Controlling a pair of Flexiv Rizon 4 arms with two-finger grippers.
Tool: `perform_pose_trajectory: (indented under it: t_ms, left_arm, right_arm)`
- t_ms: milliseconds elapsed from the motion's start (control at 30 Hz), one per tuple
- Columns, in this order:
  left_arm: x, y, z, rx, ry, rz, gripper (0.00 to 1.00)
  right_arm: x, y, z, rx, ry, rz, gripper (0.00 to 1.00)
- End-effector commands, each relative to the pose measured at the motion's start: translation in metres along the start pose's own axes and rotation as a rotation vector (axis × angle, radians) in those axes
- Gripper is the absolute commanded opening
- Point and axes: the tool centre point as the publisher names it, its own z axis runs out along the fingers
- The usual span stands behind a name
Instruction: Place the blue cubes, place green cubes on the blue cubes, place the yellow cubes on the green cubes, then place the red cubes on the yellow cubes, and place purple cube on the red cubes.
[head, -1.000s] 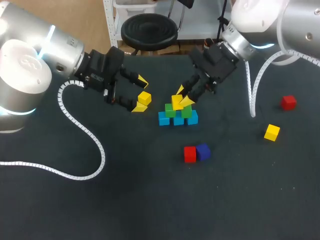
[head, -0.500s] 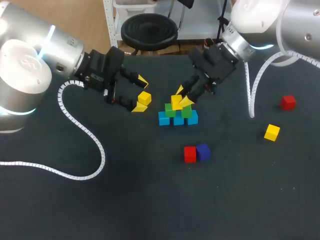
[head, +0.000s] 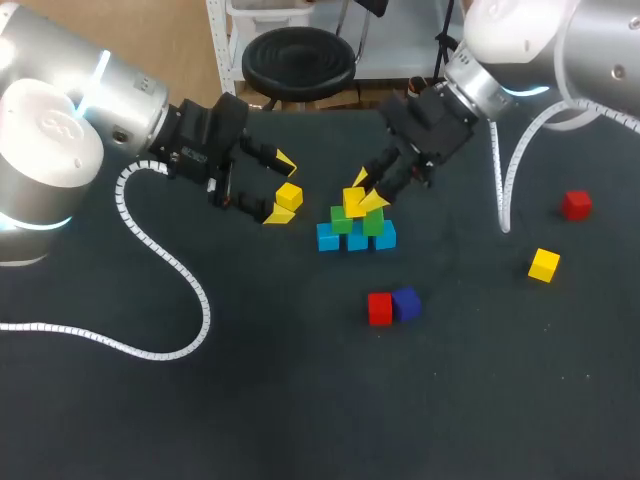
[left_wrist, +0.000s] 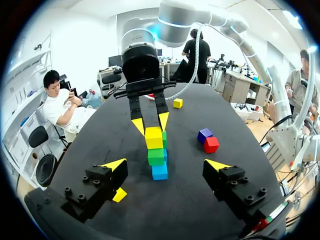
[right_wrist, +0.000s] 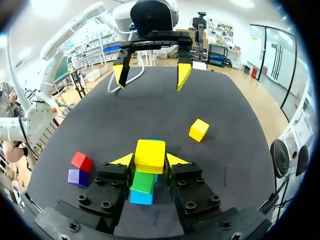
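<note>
The stack of small coloured cubes (head: 355, 225) stands mid-way across the dark table (head: 300, 400), and over the last second almost nothing about it changes. The solid yellow cube (right_wrist: 149, 154) keeps its seat on the solid green cubes (head: 373, 222), which rest on the solid blue cubes (head: 328, 237). The right arm's wrist stays still at the stack. I judge the yellow layer is being finished, with red and purple not yet begun.

The right gripper (head: 366, 190) keeps its fingers narrowly parted. In its own wrist view both tips appear to press the top yellow cube's sides, so it looks clamped on it, not yet let go. The left gripper (head: 281, 187) hovers spread wide and grips nothing. A second yellow cube (right_wrist: 198, 130) lies on the table just by it.
</note>
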Motion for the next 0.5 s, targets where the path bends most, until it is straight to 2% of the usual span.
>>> perform_pose_trajectory:
  t_ms: [33, 500]
  left_arm:
    - [0.0011, 0.0000, -0.0004, 0.000, -0.003, 0.003, 1.00]
    - [0.0011, 0.0000, -0.0004, 0.000, -0.003, 0.003, 1.00]
  right_arm:
    - [0.0020, 0.0011, 0.0005, 0.003, -0.003, 0.002, 0.00]
    - [0.0018, 0.0020, -0.0020, 0.005, 0.003, -0.004, 0.00]
